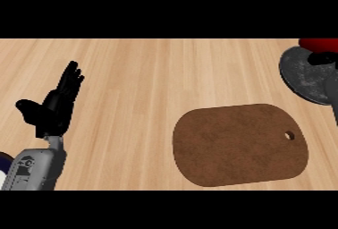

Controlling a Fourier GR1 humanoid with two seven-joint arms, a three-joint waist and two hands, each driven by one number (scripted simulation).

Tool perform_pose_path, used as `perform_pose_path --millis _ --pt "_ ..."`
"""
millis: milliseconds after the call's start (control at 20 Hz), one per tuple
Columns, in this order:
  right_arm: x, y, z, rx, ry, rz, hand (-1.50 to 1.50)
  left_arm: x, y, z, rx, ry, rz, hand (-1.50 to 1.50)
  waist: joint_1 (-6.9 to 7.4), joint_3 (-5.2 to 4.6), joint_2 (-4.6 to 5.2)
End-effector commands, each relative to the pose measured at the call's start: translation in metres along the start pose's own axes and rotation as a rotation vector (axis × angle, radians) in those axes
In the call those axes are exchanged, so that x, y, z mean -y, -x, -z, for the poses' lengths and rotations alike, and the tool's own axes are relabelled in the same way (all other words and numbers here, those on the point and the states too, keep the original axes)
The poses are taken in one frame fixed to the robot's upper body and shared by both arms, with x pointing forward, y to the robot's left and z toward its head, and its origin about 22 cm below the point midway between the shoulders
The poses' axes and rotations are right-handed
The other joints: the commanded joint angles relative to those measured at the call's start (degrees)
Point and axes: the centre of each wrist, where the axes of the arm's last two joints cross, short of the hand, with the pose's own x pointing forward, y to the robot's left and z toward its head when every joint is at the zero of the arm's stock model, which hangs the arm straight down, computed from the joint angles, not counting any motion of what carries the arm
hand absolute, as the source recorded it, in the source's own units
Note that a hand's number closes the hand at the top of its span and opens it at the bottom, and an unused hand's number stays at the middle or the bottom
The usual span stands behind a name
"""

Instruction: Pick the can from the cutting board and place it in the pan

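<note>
Looking steeply down, I see the pale wooden counter [152, 76] filling the view, its grain running toward me. On it, right of centre and nearer to me, lies the brown cutting board [238, 145], a rounded slab lying flat, with a small hole [289, 135] near its right edge.

Beyond the board, at the upper right, sits the pan [303, 74], a dark grey round dish partly cut off by the right edge of the view. It lies apart from the board, with a strip of bare counter between them. A grey length [332, 96] runs down the right edge across the pan's near side; I cannot tell whether it is my forearm or the pan's handle.

On the left side my left forearm [36, 167] comes up from the lower edge, and my left hand [52, 107] rests above the counter with its fingers straight and pointing away from me, thumb spread out to the left, holding nothing. It is well apart from the board and the pan.

At the top right corner a small black part of my right hand [323, 58] shows over the pan; most of it is out of view, so I cannot tell how it is set.

Just beyond it is the red can [320, 44], over the pan's far rim, touching that black shape and cropped by the picture's edge.
</note>
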Motion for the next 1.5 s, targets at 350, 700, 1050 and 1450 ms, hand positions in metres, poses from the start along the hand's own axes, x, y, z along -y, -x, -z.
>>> perform_pose_path --millis 350,700,1050,1450 --pt "0.025 0.108 0.040 -0.083 0.057 -0.070 1.50 0.008 -0.010 0.008 0.012 0.024 0.001 0.00 2.19 0.35 1.09" --pt "-0.006 0.129 0.015 -0.229 -0.160 0.128 -1.50 0.014 -0.005 0.001 0.029 0.031 -0.004 0.00 2.62 0.62 1.11" --pt "-0.004 0.150 0.013 -0.174 -0.284 0.256 -1.50 0.016 -0.005 0.007 0.026 0.042 -0.013 0.00 2.11 0.51 1.31" --pt "-0.004 0.152 0.011 -0.127 0.002 0.504 -1.50 0.009 0.001 0.005 0.002 -0.014 -0.010 0.00 0.71 0.39 0.58"
